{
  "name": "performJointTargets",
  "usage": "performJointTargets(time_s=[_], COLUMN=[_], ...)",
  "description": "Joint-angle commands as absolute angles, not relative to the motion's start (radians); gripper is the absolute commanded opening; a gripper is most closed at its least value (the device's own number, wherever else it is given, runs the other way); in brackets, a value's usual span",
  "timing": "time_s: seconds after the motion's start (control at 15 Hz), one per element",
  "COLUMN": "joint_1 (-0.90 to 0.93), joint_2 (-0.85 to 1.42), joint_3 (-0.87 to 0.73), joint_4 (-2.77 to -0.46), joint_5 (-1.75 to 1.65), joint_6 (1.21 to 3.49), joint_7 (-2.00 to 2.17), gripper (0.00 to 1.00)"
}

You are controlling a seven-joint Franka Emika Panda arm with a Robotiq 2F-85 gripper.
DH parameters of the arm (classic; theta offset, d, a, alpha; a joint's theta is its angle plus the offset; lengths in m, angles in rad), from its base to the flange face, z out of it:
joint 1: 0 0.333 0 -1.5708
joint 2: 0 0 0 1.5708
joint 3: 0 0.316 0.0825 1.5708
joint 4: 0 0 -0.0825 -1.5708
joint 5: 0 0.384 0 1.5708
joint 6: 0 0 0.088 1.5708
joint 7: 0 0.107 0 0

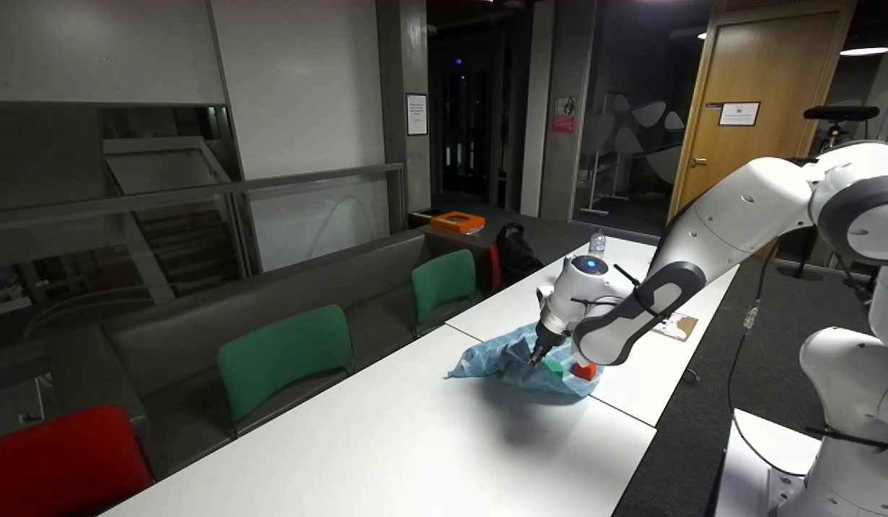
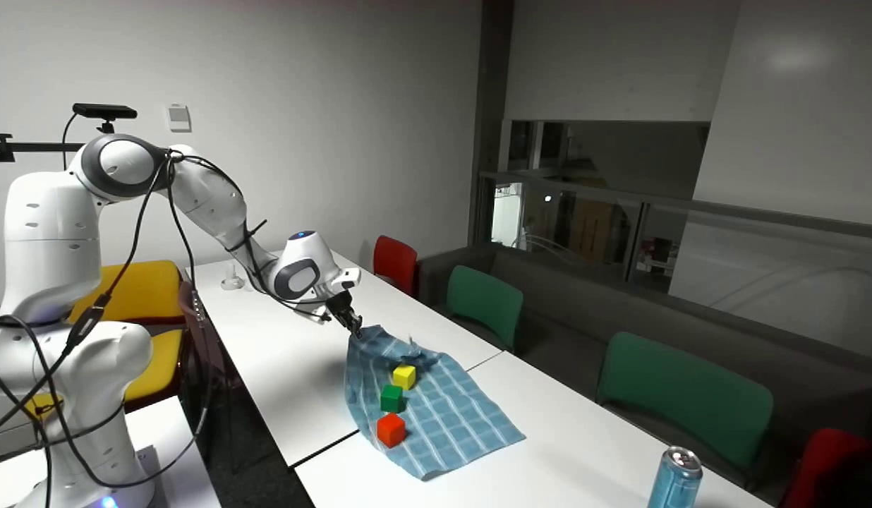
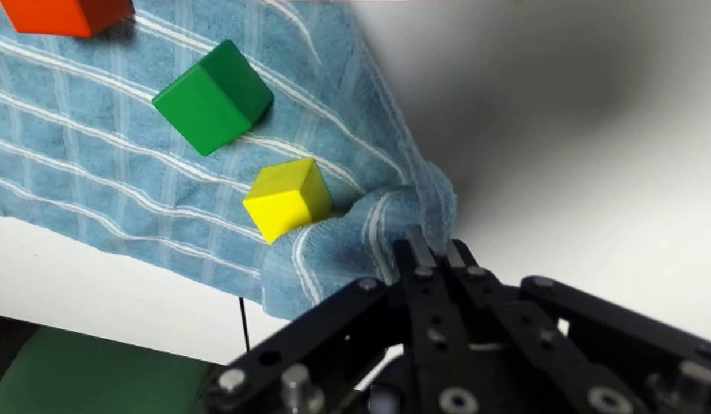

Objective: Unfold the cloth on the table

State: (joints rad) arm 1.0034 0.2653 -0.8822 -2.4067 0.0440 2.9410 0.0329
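Tool [image 3: 438, 244] pinching cloth [image 2: 443, 406] edge above table [image 2: 549, 423]; red cube [image 2: 391, 430], green cube [image 2: 391, 398], yellow cube [image 2: 404, 377] on cloth.

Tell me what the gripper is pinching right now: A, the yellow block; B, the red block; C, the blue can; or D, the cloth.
D: in the wrist view the gripper has a fold of the cloth nipped between its tips, while the yellow block and the red block lie clear of it.
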Motion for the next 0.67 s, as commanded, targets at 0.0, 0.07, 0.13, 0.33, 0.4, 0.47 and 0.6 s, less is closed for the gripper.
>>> performJointTargets(time_s=[0.0, 0.07, 0.13, 0.33, 0.4, 0.47, 0.6], joint_1=[1.107, 1.123, 1.138, 1.165, 1.168, 1.169, 1.167], joint_2=[0.172, 0.141, 0.126, 0.066, 0.056, 0.044, 0.016], joint_3=[-0.96, -0.967, -0.973, -0.978, -0.977, -0.976, -0.97], joint_4=[-2.42, -2.429, -2.43, -2.439, -2.437, -2.437, -2.438], joint_5=[-0.056, -0.075, -0.094, -0.162, -0.186, -0.211, -0.245], joint_6=[2.839, 2.816, 2.794, 2.719, 2.698, 2.676, 2.641], joint_7=[0.022, 0.005, -0.001, -0.018, -0.013, -0.008, 0.0], gripper=[0.01, 0.01, 0.01, 0.01, 0.01, 0.01, 0.3])
